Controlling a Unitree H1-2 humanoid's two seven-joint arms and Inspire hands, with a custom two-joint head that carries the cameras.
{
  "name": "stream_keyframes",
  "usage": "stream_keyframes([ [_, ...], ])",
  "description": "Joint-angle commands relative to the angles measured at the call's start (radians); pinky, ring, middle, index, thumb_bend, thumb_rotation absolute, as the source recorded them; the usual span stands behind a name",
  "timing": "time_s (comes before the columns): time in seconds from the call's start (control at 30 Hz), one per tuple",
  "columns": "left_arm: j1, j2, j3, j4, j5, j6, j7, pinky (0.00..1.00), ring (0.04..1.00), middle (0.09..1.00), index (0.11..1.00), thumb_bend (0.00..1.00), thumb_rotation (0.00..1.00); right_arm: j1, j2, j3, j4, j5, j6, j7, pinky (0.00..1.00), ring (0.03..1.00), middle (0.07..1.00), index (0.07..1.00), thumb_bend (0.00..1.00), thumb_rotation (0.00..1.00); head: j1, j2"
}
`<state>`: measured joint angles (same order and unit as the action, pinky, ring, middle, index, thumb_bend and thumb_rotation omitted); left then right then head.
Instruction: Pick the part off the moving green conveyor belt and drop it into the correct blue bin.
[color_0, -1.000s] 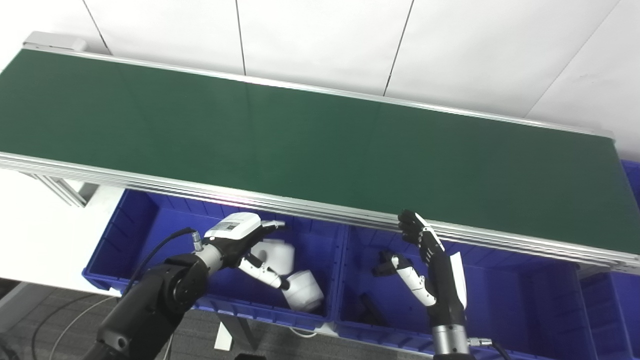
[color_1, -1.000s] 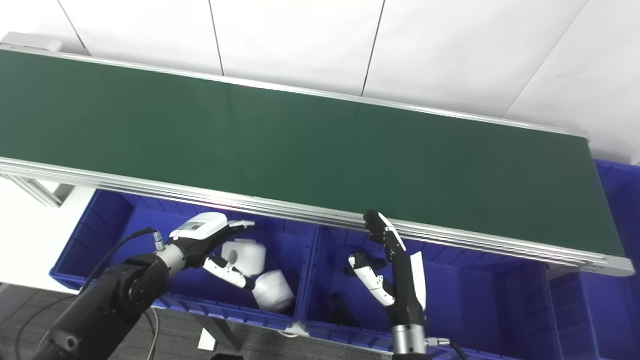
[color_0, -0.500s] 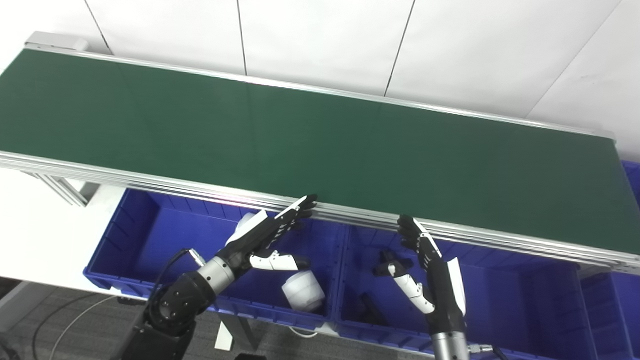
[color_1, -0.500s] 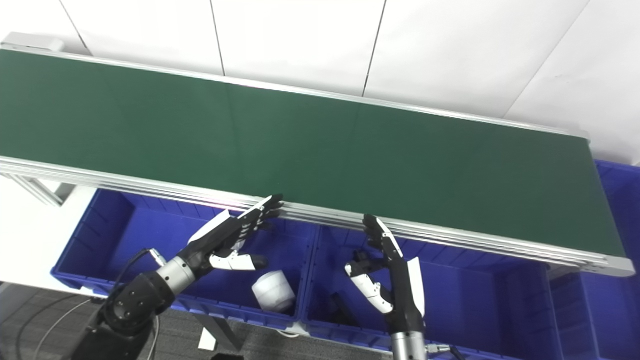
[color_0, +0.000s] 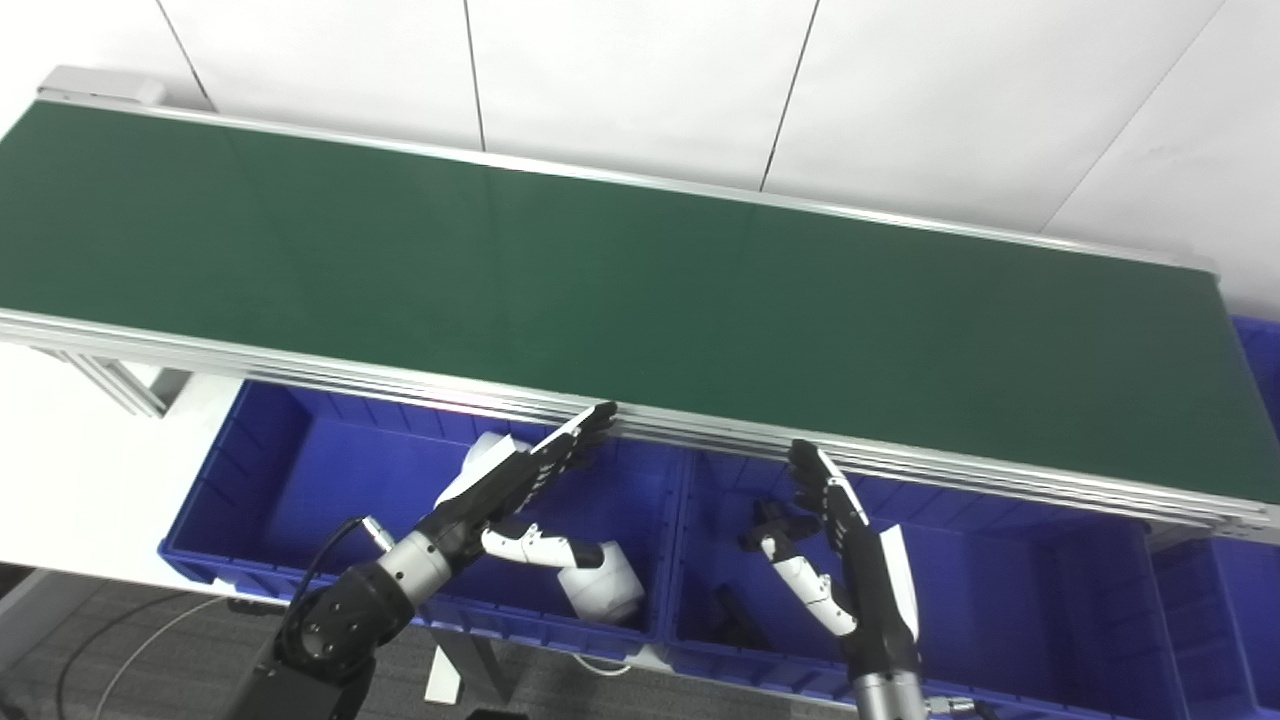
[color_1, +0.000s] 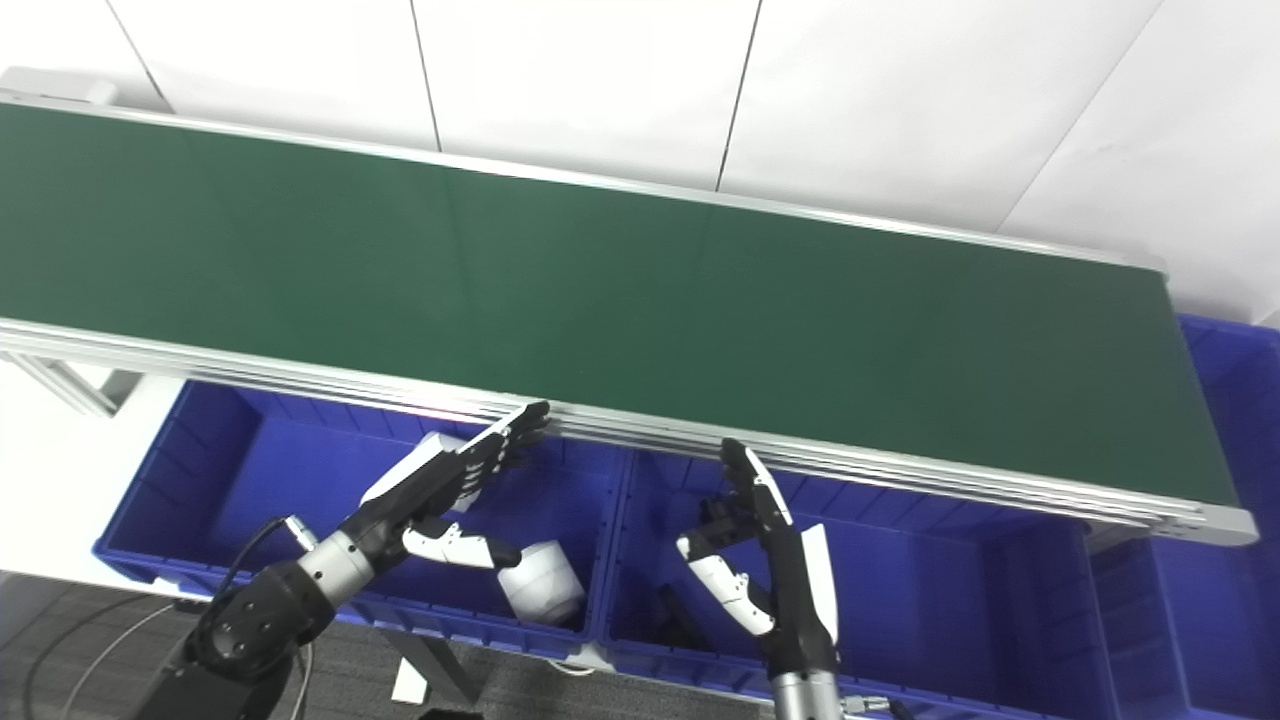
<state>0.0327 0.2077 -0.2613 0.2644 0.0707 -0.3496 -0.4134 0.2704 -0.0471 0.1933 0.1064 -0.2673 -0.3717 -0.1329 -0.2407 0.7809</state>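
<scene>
The green conveyor belt (color_0: 620, 290) runs across the picture and carries no part. My left hand (color_0: 510, 485) is open and empty, fingers stretched toward the belt's near rail, above the left blue bin (color_0: 260, 480). Two white cylindrical parts lie in that bin: one (color_0: 605, 590) in the open, one (color_0: 485, 455) mostly hidden behind the hand. My right hand (color_0: 845, 545) is open and empty, fingers pointing up, above the middle blue bin (color_0: 1020, 600), which holds dark parts (color_0: 735, 620).
The belt's aluminium near rail (color_0: 300, 365) overhangs the bins' far side. A further blue bin (color_1: 1230, 400) sits at the belt's right end. A frame leg (color_0: 120, 385) stands at the left. White wall lies behind the belt.
My left hand has turned from palm-down over the left bin to fingers stretched out toward the rail. My right hand has sunk a little. The view has shifted slightly.
</scene>
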Motion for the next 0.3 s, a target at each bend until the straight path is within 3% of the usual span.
stream_keyframes([
  [0.0,-0.019,0.012,0.004,-0.009,-0.018,-0.051,-0.004,0.96,0.995,1.0,1.0,0.83,0.53,-0.007,0.014,0.001,-0.01,-0.01,-0.001,0.004,0.84,0.892,0.901,0.906,0.82,0.77,-0.004,-0.007],
  [0.27,-0.019,0.029,0.008,0.049,-0.04,-0.114,-0.012,0.97,1.0,1.0,1.0,0.83,0.53,-0.002,0.044,0.005,0.03,-0.064,-0.017,-0.021,0.84,0.891,0.898,0.91,0.82,0.76,-0.102,-0.078],
])
